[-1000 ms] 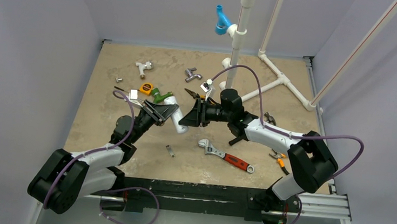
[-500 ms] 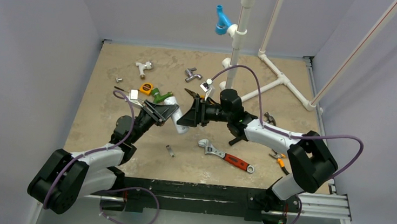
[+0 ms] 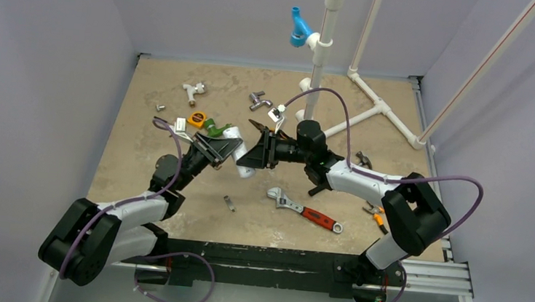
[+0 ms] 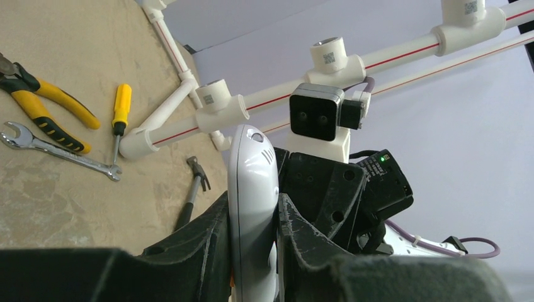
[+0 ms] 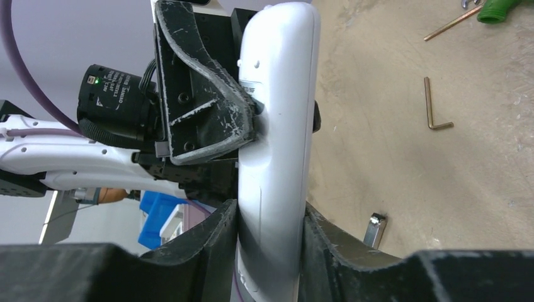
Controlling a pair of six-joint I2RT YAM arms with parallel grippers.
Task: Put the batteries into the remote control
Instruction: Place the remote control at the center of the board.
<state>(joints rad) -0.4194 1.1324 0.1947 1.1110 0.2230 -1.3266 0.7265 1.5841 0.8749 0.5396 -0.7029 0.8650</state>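
Observation:
The remote control [image 3: 233,133], a white handset, is held off the table between both grippers at the table's middle. My left gripper [image 4: 253,201] is shut on one end of the remote control [image 4: 252,182], both pads flat against its sides. My right gripper [image 5: 269,211] is shut on the other end of the remote control [image 5: 277,126], its pads touching both faces. The left gripper's black finger [image 5: 201,113] shows beyond it. From above, the left gripper [image 3: 222,147] and right gripper [image 3: 251,155] face each other closely. The batteries are out of view.
A red-handled adjustable wrench [image 3: 307,211] and a small metal piece [image 3: 228,203] lie in front. A white PVC pipe frame [image 3: 371,105] stands at the back right. Yellow pliers [image 4: 44,107], a screwdriver [image 4: 119,107], a spanner [image 4: 56,148] and an Allen key [image 5: 434,107] lie on the table.
The right gripper has risen a little with the remote. The left gripper has kept its hold and barely shifted.

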